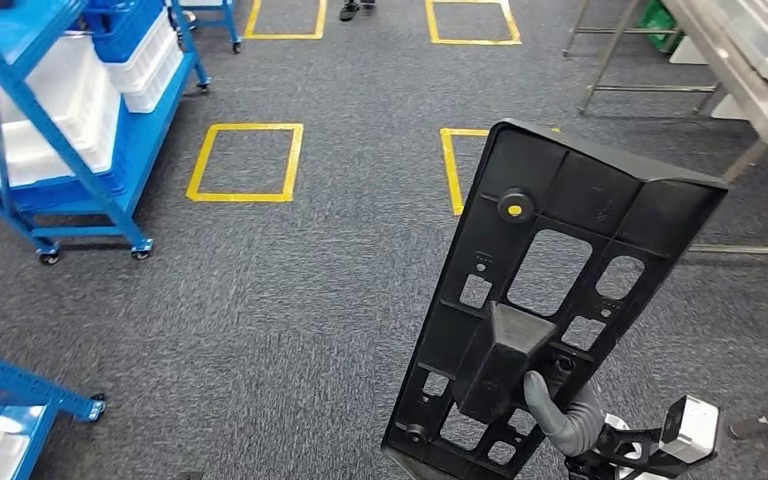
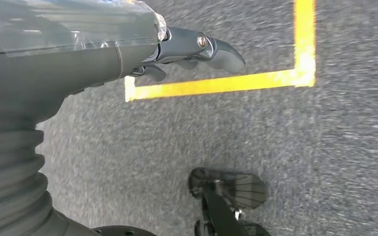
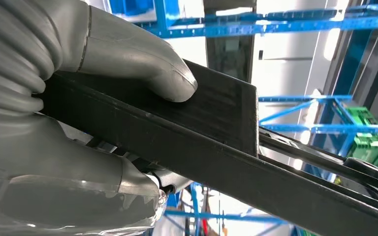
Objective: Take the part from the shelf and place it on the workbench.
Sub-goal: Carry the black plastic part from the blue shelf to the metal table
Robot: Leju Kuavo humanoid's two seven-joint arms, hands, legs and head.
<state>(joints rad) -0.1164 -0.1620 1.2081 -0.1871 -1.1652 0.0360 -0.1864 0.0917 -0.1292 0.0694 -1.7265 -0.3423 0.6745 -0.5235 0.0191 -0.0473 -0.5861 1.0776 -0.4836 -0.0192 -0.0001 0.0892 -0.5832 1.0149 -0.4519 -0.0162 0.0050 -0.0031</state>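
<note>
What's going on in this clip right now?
The right robot hand is holding a flat black plastic part by a raised block near its lower end, carrying it upright over the grey carpeted floor. The left robot hand hangs over the floor with nothing in it. A blue shelf cart with white bins stands off to the left, and a metal workbench is ahead to the right. The part has not been set down there yet.
</note>
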